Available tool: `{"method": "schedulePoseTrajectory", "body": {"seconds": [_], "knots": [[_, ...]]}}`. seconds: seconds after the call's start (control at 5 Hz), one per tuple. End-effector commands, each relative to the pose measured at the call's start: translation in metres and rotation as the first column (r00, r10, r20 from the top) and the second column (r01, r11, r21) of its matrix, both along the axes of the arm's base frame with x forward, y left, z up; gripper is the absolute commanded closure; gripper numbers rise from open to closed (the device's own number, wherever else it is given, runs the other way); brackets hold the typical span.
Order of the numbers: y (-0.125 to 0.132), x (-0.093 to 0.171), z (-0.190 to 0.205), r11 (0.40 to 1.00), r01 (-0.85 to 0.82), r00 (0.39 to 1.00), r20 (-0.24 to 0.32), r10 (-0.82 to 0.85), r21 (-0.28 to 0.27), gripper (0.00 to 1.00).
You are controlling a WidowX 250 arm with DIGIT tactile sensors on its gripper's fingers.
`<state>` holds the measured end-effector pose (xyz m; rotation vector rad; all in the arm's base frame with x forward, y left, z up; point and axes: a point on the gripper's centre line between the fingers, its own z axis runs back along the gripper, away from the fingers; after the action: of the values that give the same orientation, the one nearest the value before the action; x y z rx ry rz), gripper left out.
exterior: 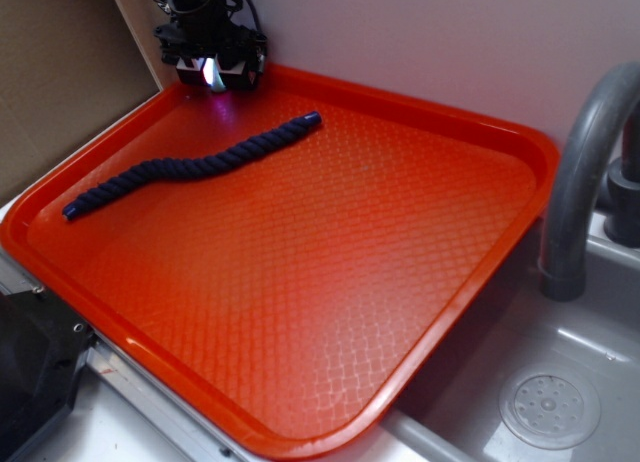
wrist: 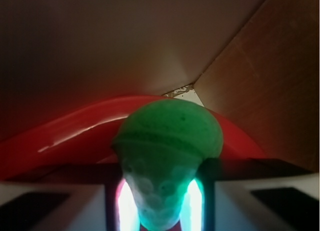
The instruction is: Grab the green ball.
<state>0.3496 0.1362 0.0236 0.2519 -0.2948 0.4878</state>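
An orange tray (exterior: 480,242) fills most of the exterior view and serves as the landmark here. To the left of the tray a dark box corner (exterior: 30,372) sits low, with a brown cardboard panel (exterior: 60,72) standing above it. On the tray's left half lies a dark blue rope (exterior: 190,166), running diagonally from the near-left toward the far middle. At the tray's far-left corner, just past the rope's upper end, the black claw (exterior: 213,72) hangs low with something pale glowing between its tips. To the right of the tray are a grey faucet (exterior: 580,172) and a sink (exterior: 590,362) with a round drain (exterior: 549,409).

The wrist view looks out past the tray's curved far rim toward the wall corner. The green ball (wrist: 167,141) sits dead centre, between the two white fingers (wrist: 60,201), brightly lit at its lower sides. The claw is pinching the ball; the ball bulges below the tips, so the hold seems to sit on its upper half.

To do this step well, the squeeze likely needs to stay firm and even, since a round, soft ball held high could pop downward. Any lift should probably go straight up, clear of the tray rim and the nearby wall.
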Motion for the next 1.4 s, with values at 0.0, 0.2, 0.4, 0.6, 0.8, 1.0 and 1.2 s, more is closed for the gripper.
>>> {"method": "schedulePoseTrajectory", "body": {"seconds": [0.0,0.2,0.4,0.6,0.8,1.0,1.2], "knots": [[-0.002,0.005,0.026,1.0,0.023,0.994,0.106,-0.023,0.009,1.0],[0.0,0.003,0.028,1.0,0.016,0.993,0.114,-0.017,0.009,1.0],[-0.002,-0.002,0.032,1.0,0.011,0.994,0.108,-0.011,0.004,1.0],[-0.025,-0.038,0.068,0.997,0.036,0.998,0.051,-0.033,-0.061,1.0],[-0.058,-0.08,0.122,0.961,0.152,0.987,-0.01,-0.159,-0.232,1.0],[-0.08,-0.098,0.175,0.916,0.243,0.963,-0.031,-0.266,-0.319,1.0],[-0.095,-0.117,0.221,0.873,0.312,0.933,-0.054,-0.357,-0.376,1.0]]}}
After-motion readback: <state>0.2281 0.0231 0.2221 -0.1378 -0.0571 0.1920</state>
